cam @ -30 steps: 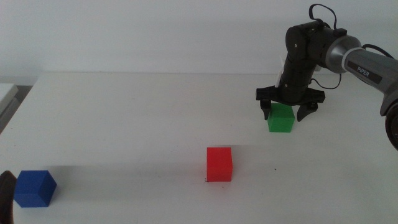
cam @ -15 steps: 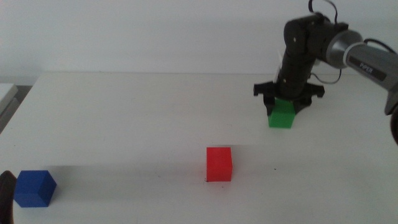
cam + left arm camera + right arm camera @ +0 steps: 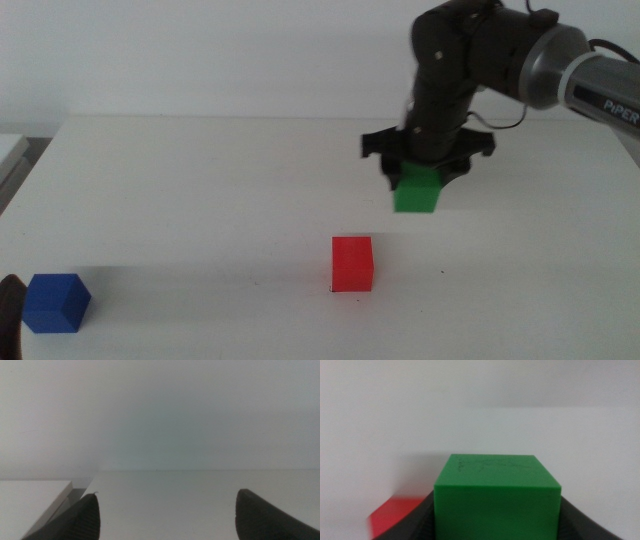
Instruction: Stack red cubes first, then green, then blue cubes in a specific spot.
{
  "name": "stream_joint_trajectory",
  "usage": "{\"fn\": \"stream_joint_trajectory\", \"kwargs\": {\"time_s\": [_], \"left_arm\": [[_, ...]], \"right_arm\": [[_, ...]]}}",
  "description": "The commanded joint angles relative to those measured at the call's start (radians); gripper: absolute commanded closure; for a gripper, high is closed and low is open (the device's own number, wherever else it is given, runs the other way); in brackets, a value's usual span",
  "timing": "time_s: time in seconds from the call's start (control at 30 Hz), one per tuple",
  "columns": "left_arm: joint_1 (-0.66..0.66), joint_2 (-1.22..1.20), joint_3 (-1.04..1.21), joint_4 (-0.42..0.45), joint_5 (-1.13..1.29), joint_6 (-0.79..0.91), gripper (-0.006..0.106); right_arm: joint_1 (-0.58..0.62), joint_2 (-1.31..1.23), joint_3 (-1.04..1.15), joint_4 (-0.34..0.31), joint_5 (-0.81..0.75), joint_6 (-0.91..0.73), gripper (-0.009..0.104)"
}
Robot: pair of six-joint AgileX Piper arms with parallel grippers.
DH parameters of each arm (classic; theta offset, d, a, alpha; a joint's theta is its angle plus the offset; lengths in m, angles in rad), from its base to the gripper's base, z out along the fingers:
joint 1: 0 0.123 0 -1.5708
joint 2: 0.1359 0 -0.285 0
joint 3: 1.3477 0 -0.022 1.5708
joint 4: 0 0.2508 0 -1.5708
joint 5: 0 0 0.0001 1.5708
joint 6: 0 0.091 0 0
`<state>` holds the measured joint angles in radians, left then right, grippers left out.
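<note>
Green cube in the air, on its way to the red one.

Going left to right across the worktop point(image 3: 200, 180), we see the blue cube point(image 3: 57, 302) at the near left corner, just beside the waiting left pincer point(image 3: 165, 515), whose jaws stand wide apart with nothing between them. The red cube point(image 3: 352, 263) sits alone near the middle, and we take its place to be the stacking spot. Right of it and farther back, our right pincer point(image 3: 420, 180) is clenched on the green cube point(image 3: 417, 192), which hangs clear of the worktop. We judge the green step is in hand: next we must carry it over the red cube, square it up and lower it on. No containers are in view.
</note>
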<state>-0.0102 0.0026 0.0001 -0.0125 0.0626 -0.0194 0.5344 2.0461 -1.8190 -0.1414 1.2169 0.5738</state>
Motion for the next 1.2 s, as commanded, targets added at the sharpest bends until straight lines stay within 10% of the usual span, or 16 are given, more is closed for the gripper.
{"fn": "stream_joint_trajectory", "kwargs": {"time_s": [0.0,1.17], "left_arm": [[0.004,-0.003,0.000,-0.002,-0.013,-0.004,0.010],[0.004,-0.003,0.000,-0.002,-0.013,-0.004,0.010]], "right_arm": [[0.047,-0.045,0.024,-0.014,0.004,0.043,0.074],[0.222,-0.004,0.046,-0.021,0.004,0.196,0.074]]}}
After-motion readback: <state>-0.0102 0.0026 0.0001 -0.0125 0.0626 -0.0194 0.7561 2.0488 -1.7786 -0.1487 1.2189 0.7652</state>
